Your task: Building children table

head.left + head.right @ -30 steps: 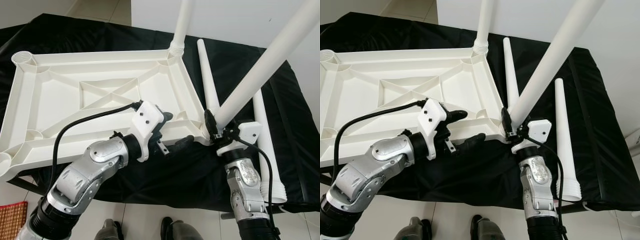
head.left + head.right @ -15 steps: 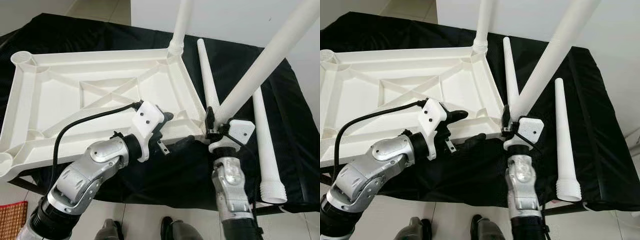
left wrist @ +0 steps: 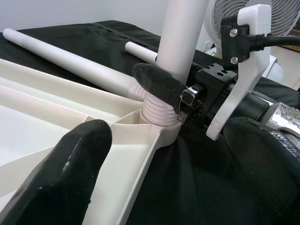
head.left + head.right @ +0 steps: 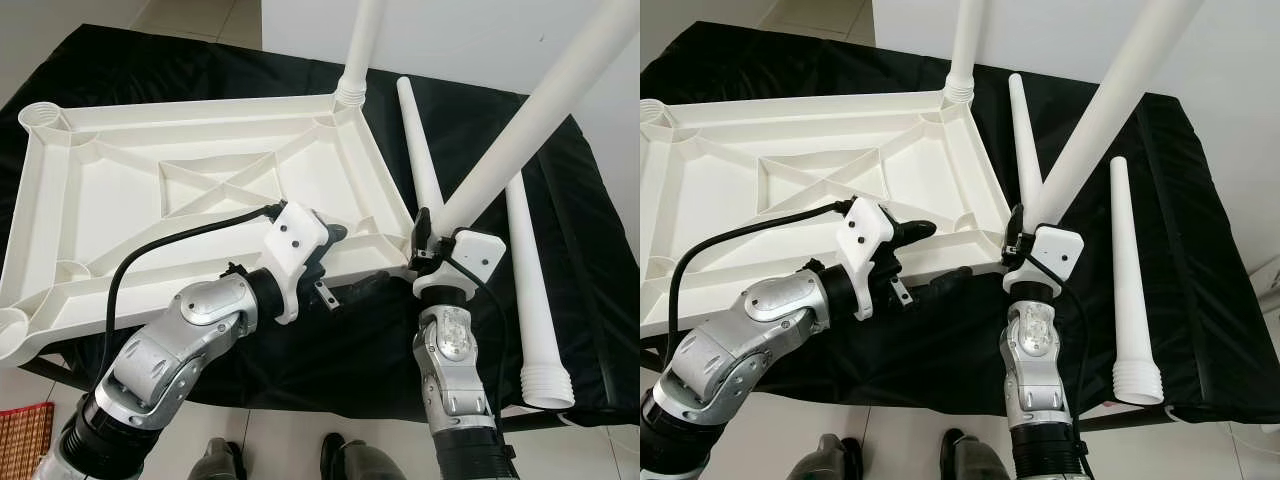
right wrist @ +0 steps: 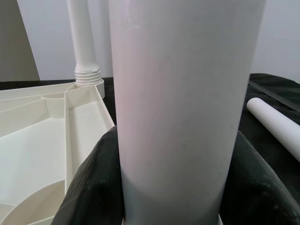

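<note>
A white plastic tabletop (image 4: 200, 190) lies upside down on the black-draped counter (image 4: 590, 250). One leg (image 4: 362, 45) stands in the tabletop's far right corner socket; a second leg (image 4: 530, 120) leans in its near right corner, with the right gripper (image 4: 425, 245) and its fingers closed around the base. Two loose legs (image 4: 530, 280) lie beside the tabletop's right edge. The left gripper (image 4: 350, 262) straddles the tabletop's near rim, fingers (image 3: 75, 168) spread wide.

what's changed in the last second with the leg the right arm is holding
The right gripper, shut on the leg, has turned at the near right corner socket, its wrist swinging left; the leg stays seated there. The left gripper still hovers open at the tabletop's near rim; loose legs unmoved.
</note>
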